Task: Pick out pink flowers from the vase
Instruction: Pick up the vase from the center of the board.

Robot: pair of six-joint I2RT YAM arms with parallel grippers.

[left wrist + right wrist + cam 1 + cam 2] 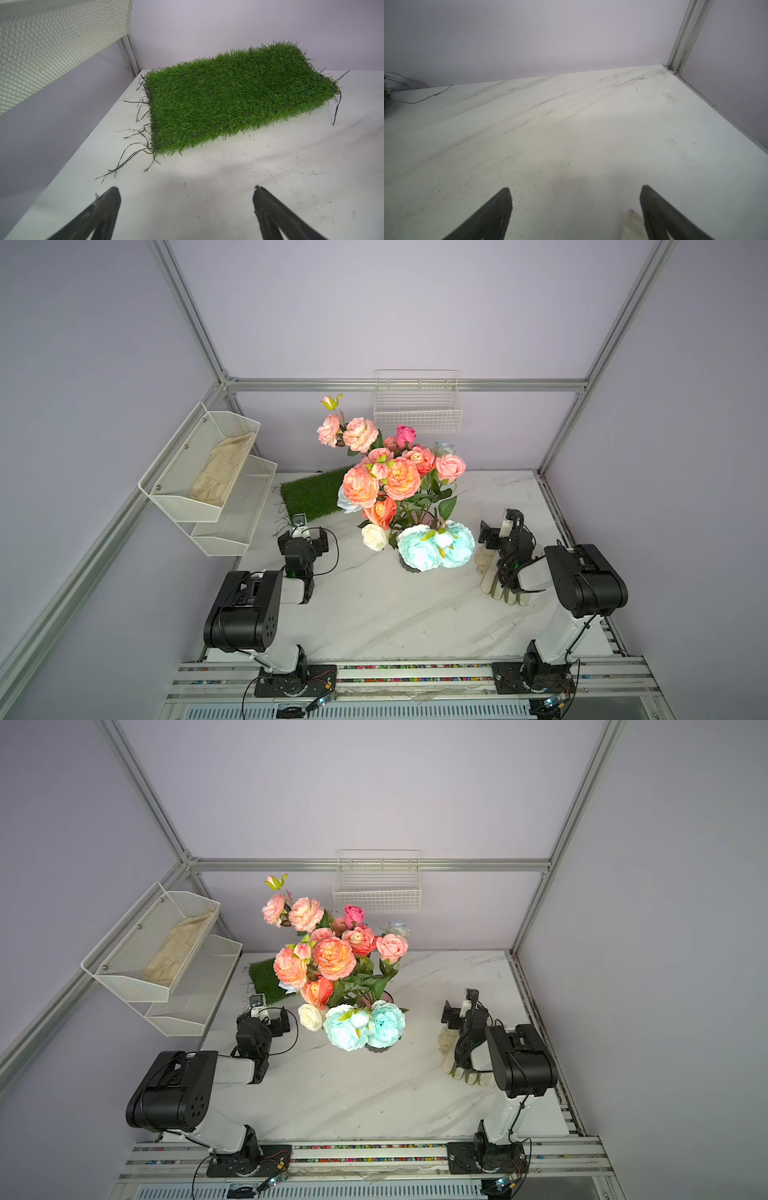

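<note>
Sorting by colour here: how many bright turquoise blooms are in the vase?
2, side by side, low at the front of the vase: left turquoise bloom, right turquoise bloom. Others may be hidden behind the pink flowers.

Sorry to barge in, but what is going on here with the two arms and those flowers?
Nothing is being handled yet. The pink flowers stand in the vase mid-table, with a white rose and blue peonies. The left gripper is open, facing the grass mat; the right gripper is open above the table. Neither holds anything.
</note>
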